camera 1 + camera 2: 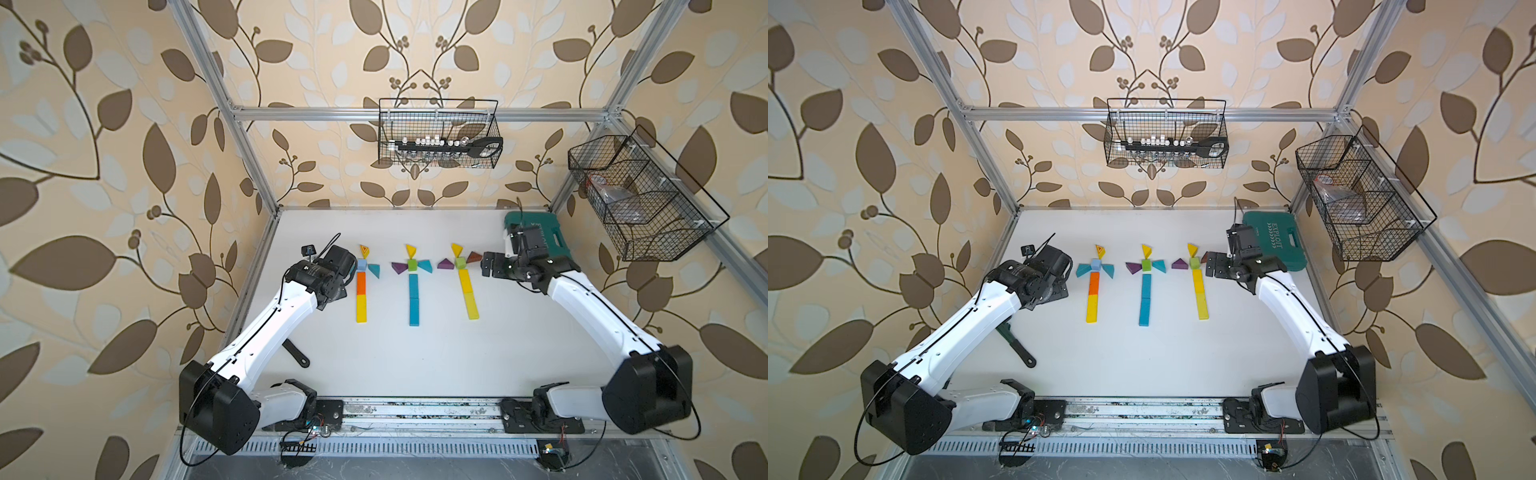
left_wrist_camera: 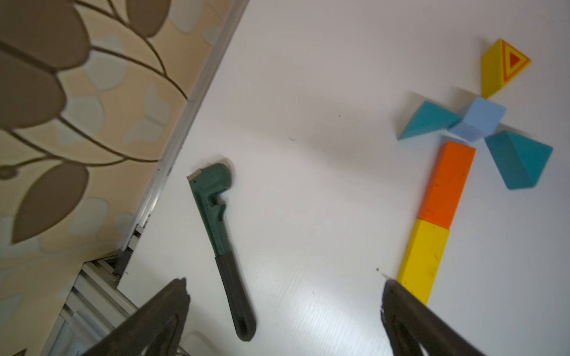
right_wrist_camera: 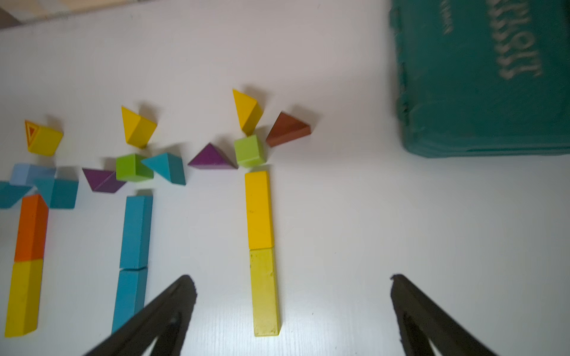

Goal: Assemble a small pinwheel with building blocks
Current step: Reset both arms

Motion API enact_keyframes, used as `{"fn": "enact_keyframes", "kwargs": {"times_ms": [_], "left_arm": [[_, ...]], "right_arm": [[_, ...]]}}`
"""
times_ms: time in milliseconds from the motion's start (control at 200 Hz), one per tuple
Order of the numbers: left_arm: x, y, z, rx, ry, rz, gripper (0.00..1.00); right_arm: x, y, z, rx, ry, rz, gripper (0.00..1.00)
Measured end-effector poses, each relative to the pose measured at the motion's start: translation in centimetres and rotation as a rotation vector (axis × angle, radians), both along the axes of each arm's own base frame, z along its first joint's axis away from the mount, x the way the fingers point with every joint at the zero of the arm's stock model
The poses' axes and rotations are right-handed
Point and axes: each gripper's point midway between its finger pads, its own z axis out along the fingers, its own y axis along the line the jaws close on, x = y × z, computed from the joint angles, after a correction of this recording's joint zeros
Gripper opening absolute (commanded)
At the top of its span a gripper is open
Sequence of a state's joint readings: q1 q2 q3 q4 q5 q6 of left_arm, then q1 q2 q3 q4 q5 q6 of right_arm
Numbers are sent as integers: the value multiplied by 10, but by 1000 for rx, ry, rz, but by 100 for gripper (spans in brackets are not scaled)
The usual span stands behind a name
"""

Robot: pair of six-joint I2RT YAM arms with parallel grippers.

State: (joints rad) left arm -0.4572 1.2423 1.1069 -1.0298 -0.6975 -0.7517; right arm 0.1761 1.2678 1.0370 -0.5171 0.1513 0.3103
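Our right gripper (image 3: 291,279) hangs empty, jaws spread wide; we back straight off without bumping the small brown triangular wedge (image 3: 287,129).

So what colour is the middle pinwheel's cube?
The cube is green; right wrist view shows it best.

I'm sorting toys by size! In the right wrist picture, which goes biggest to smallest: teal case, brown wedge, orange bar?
1. teal case, biggest even though the picture's edge cuts it off
2. orange bar
3. brown wedge
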Motion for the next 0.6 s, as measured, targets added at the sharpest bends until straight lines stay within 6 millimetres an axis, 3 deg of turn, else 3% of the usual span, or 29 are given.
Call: {"fn": "enact_keyframes", "kwargs": {"times_ms": [95, 225, 325, 460, 530, 600], "left_arm": [[12, 16, -2, 95, -92, 48, 99], [21, 41, -39, 211, -111, 68, 99], [31, 62, -82, 192, -69, 57, 99], [46, 81, -130, 81, -70, 2, 99], [54, 78, -143, 28, -74, -69, 99], [71, 70, -142, -28, -133, -147, 99]], "right_arm": [[-6, -30, 1, -49, -113, -82, 99], [-8, -63, -44, -121, -104, -159, 100], [-7, -68, -78, -162, -64, -161, 100], [-5, -72, -100, -184, -118, -171, 100], [-5, -74, -113, -196, -127, -175, 99], [-1, -74, -116, -206, -150, -161, 100]]}}
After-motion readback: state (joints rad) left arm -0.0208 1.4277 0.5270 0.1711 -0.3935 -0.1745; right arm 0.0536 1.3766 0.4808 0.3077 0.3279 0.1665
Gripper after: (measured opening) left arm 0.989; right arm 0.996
